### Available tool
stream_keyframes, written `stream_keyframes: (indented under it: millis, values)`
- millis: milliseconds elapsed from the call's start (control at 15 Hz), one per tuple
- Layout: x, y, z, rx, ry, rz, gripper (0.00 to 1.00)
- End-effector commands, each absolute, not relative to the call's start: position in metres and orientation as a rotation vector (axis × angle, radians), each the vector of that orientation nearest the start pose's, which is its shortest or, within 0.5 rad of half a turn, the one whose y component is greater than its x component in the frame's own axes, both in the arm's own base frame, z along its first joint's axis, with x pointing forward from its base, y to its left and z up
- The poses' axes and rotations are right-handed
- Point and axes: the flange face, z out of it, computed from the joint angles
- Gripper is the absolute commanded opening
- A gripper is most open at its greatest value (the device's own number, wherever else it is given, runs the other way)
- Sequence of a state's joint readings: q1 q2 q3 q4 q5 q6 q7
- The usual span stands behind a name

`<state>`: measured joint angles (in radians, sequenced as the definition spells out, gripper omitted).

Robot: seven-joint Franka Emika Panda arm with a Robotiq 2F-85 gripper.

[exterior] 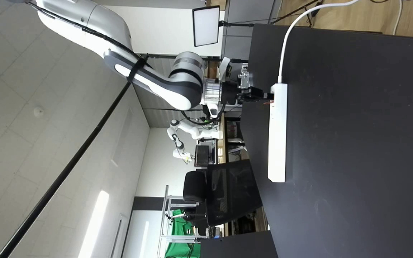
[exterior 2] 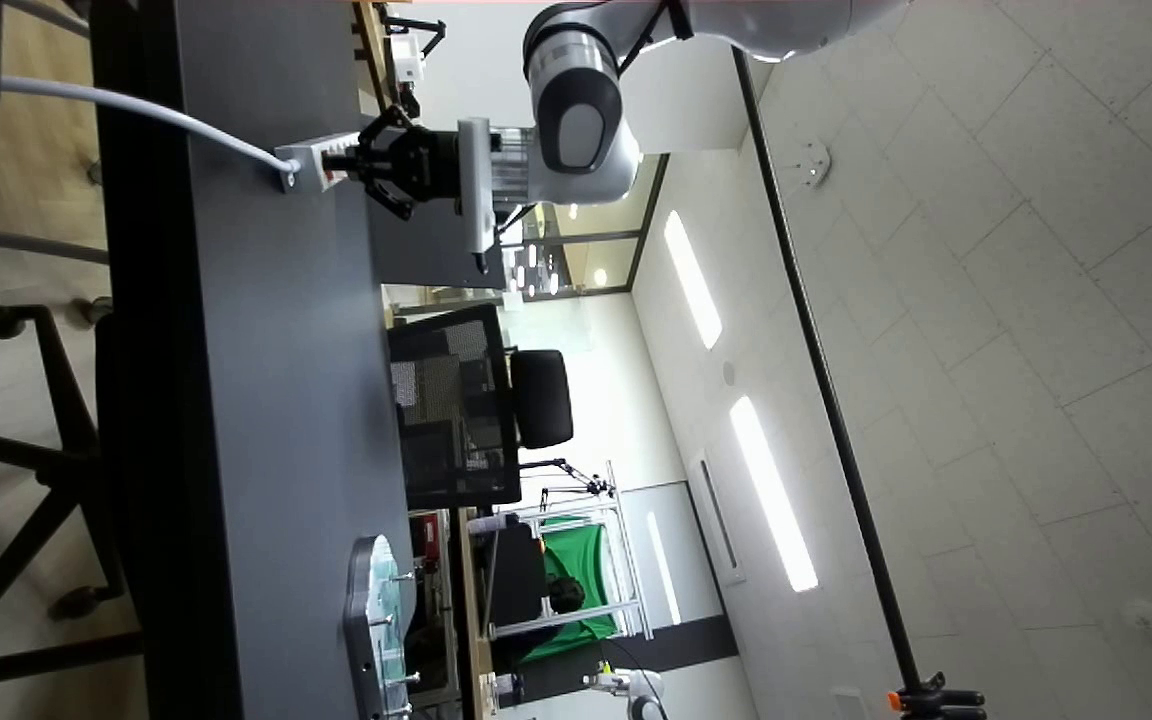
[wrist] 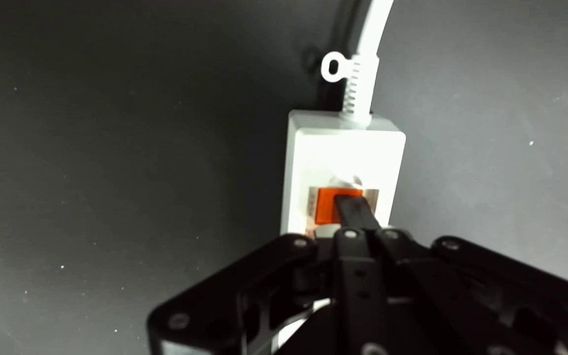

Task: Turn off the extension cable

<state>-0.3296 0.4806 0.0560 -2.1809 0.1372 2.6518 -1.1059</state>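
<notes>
Now, pointing down, my gripper (wrist: 355, 209) is holding its jaws pressed together as one narrow black prod, seemingly touching the orange switch (wrist: 326, 208), presumably for pushing it off. Beneath me, the power strip (exterior: 278, 138), a long, boxy white plastic bar, is lying on the smooth dark table (exterior: 357, 143), its round white cord (wrist: 374, 27) curving from the switch end.
</notes>
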Motion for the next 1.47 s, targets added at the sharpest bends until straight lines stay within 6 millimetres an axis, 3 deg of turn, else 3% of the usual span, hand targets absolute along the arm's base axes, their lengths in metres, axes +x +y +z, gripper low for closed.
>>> stream_keyframes:
  millis: [0, 600, 933, 1200, 1267, 1400]
  values:
    - [0.54, -0.151, 0.154, -2.898, -1.044, -0.047, 0.0]
    - [0.533, -0.119, 0.144, -3.118, -1.188, -0.04, 0.0]
    - [0.508, -0.105, 0.142, -3.216, -0.921, -0.252, 0.0]
    - [0.496, -0.118, 0.147, -3.335, -0.739, -0.594, 0.0]
    - [0.495, -0.127, 0.143, -3.381, -0.735, -0.623, 0.0]
    - [0.488, -0.124, 0.134, -3.469, -0.735, -0.65, 0.0]
